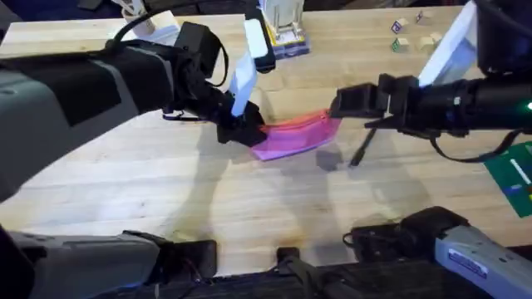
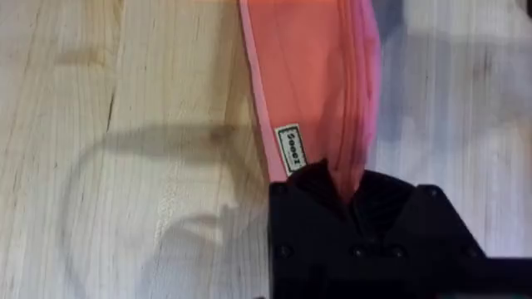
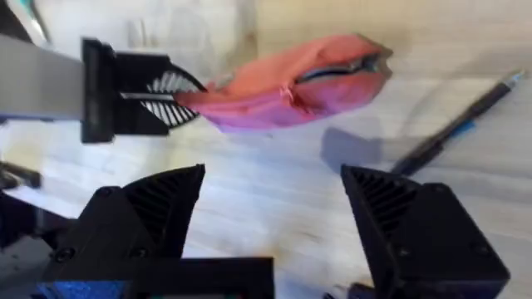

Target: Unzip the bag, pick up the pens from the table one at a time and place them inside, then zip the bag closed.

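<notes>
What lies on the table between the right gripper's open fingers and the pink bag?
Only bare table, as the right wrist view shows: the right gripper hangs open short of the bag, with the pen off to one side.

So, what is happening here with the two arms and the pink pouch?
The left gripper is shut on one end of the pink pencil pouch, holding it above the wooden table. The right gripper is open, hovering near the pouch without touching it. The zipper looks partly open at the far end. One black pen lies on the table beside the pouch.
</notes>
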Motion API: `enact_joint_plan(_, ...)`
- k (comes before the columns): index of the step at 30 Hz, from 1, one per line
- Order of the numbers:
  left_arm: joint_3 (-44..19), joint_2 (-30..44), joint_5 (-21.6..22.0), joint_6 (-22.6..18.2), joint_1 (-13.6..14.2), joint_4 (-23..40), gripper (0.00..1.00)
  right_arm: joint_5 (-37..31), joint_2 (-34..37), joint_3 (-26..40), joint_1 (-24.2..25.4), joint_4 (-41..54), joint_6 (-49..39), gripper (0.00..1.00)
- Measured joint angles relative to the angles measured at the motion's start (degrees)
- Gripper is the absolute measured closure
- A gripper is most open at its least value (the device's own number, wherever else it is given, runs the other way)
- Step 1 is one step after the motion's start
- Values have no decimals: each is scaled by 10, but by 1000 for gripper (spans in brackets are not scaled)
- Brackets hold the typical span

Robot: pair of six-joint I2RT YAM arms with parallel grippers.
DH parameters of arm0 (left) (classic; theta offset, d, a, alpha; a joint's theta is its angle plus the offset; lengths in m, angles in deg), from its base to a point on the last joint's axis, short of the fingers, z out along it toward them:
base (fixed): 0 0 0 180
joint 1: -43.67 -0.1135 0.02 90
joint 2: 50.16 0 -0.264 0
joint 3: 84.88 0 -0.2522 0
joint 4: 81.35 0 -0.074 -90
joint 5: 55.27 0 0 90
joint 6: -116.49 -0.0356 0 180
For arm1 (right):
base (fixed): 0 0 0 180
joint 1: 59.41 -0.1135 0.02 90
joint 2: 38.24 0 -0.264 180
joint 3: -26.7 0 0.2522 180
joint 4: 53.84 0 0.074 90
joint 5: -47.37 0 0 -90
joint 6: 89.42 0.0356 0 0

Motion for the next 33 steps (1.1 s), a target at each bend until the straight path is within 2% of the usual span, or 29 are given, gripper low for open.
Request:
enact_joint_plan(9,0,0,0,0,0,0,957,-17,11,0,0,19,-81,4)
enact_joint_plan(17,0,0,0,0,0,-1,956,-20,112,0,-19,9,-121,39)
enact_joint_plan(28,0,0,0,0,0,-1,956,-26,201,0,-24,-56,-141,46)
enact_joint_plan(31,0,0,0,0,0,-1,956,-27,218,0,-24,-70,-142,78)
enact_joint_plan(33,0,0,0,0,0,-1,955,-27,230,0,-24,-87,-143,173)
